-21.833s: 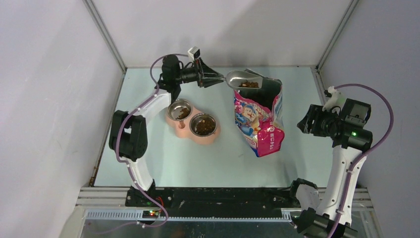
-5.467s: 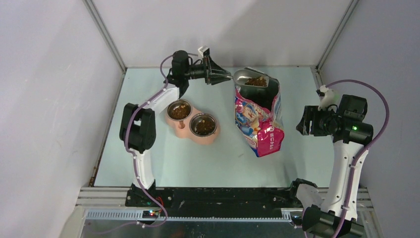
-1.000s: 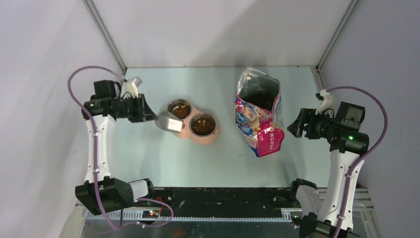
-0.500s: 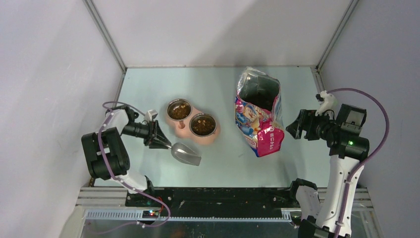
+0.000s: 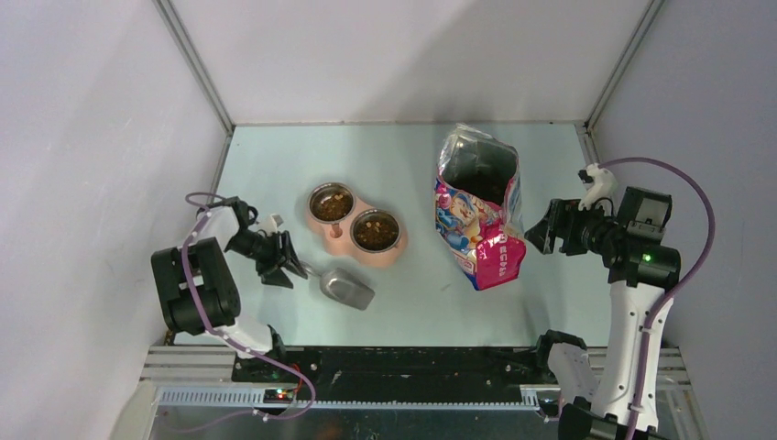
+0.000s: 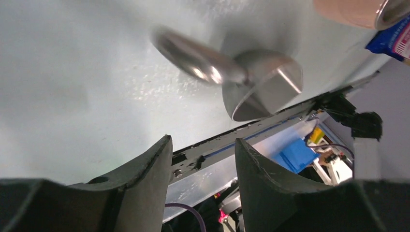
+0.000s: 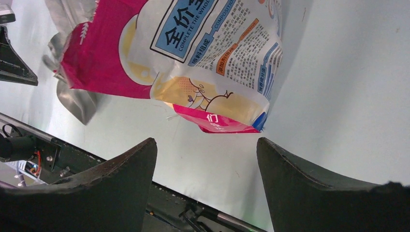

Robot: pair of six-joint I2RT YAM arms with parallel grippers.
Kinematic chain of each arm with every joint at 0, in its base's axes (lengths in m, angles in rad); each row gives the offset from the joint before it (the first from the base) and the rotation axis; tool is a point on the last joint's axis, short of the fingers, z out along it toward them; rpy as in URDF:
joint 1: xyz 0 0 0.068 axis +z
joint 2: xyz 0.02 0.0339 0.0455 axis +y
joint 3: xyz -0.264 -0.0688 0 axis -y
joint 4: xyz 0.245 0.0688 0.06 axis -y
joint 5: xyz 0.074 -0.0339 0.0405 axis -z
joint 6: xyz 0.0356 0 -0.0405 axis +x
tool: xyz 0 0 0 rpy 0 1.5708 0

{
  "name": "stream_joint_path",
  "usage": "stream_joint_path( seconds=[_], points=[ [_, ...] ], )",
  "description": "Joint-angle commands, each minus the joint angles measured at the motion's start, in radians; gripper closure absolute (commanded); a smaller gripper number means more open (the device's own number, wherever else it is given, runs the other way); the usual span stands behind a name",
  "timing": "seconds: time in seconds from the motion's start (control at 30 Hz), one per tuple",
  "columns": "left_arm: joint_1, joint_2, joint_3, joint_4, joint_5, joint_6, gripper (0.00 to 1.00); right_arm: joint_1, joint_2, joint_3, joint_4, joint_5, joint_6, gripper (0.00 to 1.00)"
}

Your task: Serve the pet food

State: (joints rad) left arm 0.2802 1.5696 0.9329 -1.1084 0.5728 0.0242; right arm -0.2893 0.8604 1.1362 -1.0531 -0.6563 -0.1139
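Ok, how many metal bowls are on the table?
2, both in the pink feeder: the far left bowl and the near right bowl, each holding kibble.

The pale table carries a pink double-bowl feeder, a metal scoop and a printed bag.

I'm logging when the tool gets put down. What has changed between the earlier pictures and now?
The left fingers carried the scoop from the bag to the bowls, lowered it to the table in front of them and let go; it now lies there, with nothing between the open fingers. The bag, the bowls with kibble and the open right fingers stayed roughly where they were.
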Motion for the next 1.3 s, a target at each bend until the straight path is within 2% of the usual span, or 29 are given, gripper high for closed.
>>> stream_joint_path(
  seconds=[0.0,0.07,0.3,0.4,0.53,0.67,0.8,0.9,1.0,1.1,1.17,1.27],
  points=[
    [0.01,-0.106,0.015,0.024,-0.123,-0.051,0.45,0.006,-0.034,0.031,0.007,0.009,-0.014,0.21],
    [0.01,-0.167,0.023,0.028,-0.11,-0.042,0.45,0.008,-0.034,0.031,0.011,0.007,-0.005,0.21],
    [-0.001,-0.409,0.054,0.038,0.087,0.052,0.47,0.003,-0.032,0.037,0.02,0.027,0.023,0.24],
    [-0.042,-0.521,0.107,0.086,0.066,0.079,0.47,0.009,-0.049,0.05,-0.011,0.046,-0.028,0.24],
    [-0.19,-0.64,0.186,0.19,-0.024,0.149,0.44,0.033,-0.057,0.083,-0.018,0.06,-0.053,0.27],
    [-0.367,-0.683,0.243,0.323,-0.053,0.19,0.42,0.05,-0.064,0.118,-0.01,0.04,-0.04,0.31],
    [-0.514,-0.628,0.302,0.437,-0.058,0.129,0.41,0.082,-0.045,0.175,-0.005,0.029,-0.029,0.33],
    [-0.63,-0.51,0.402,0.49,-0.118,0.056,0.4,0.101,-0.007,0.235,0.002,0.017,0.009,0.34],
    [-0.687,-0.39,0.504,0.533,-0.169,-0.089,0.4,0.159,0.02,0.295,0.025,0.031,0.022,0.32],
    [-0.727,-0.255,0.612,0.617,-0.172,-0.173,0.41,0.209,0.073,0.333,-0.001,0.043,-0.021,0.28],
    [-0.759,-0.18,0.674,0.642,-0.151,-0.138,0.41,0.259,0.1,0.368,-0.041,0.064,-0.082,0.24],
    [-0.806,-0.117,0.708,0.683,-0.135,0.051,0.42,0.461,0.12,0.397,-0.072,0.21,-0.145,0.18]
  ],
)
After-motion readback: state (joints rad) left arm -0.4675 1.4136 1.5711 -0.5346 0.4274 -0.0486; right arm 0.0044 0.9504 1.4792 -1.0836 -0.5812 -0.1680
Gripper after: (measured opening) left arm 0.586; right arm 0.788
